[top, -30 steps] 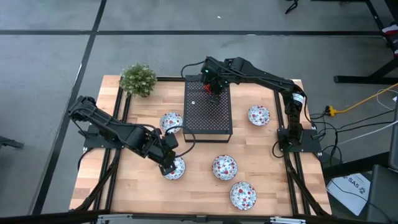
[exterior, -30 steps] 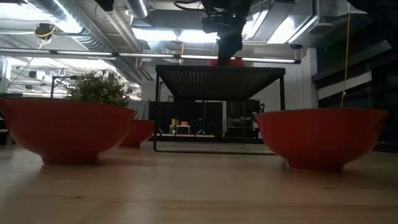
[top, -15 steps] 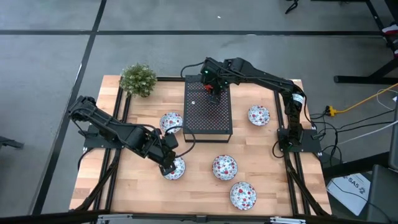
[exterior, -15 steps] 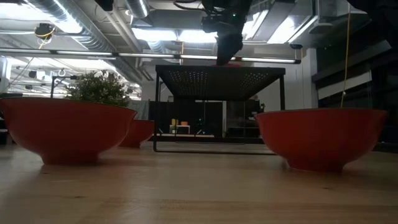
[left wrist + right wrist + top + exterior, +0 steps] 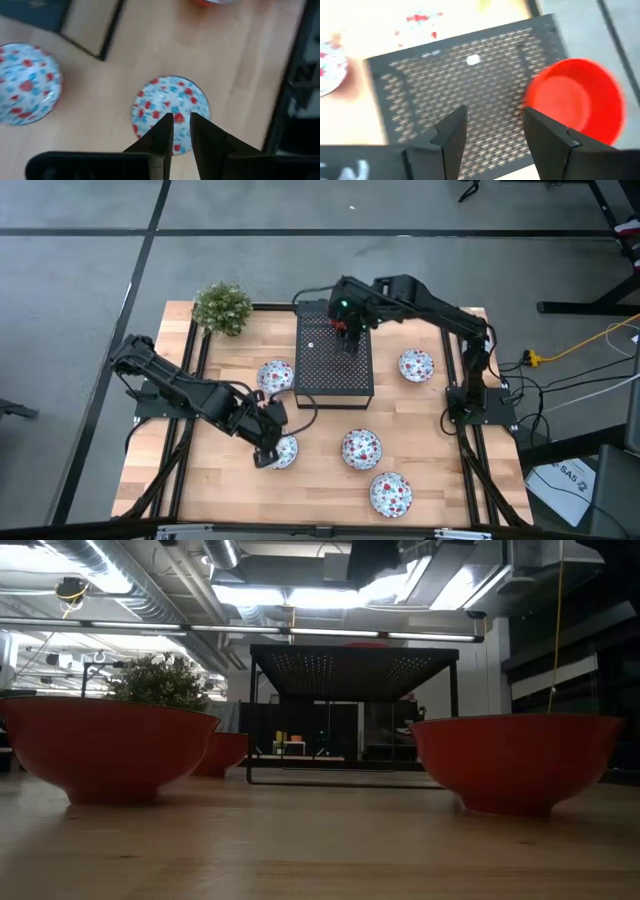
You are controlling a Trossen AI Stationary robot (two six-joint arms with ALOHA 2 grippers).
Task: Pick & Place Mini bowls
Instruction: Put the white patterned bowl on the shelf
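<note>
Five speckled mini bowls lie on the table in the high view, and a sixth, plain red, is up on the black box.

Toward the table's left edge, the left hand (image 5: 265, 455) hangs right over one floral bowl (image 5: 284, 450), between the box and the near edge. In its wrist view it sits directly above that bowl's inside and rim. It is nearly closed, but not clamped on the bowl. If it takes only the thin rim, I judge that a lift could let the glossy bowl tip or slip out and drop back onto the wood. A second floral bowl (image 5: 275, 375) lies near, just beside the box's left side, and a sideways swing could strike it.

At the middle of the table's far edge, the right hand (image 5: 495, 115) is open and empty above the black box (image 5: 335, 375). The red bowl (image 5: 575, 100) rests on the perforated top, just beside one finger and close to the top's edge. A careless sideways move could nudge it over the edge. A straight rise seems safest.

Toward the right edge, three more floral bowls (image 5: 416, 365) are well apart from both hands.
</note>
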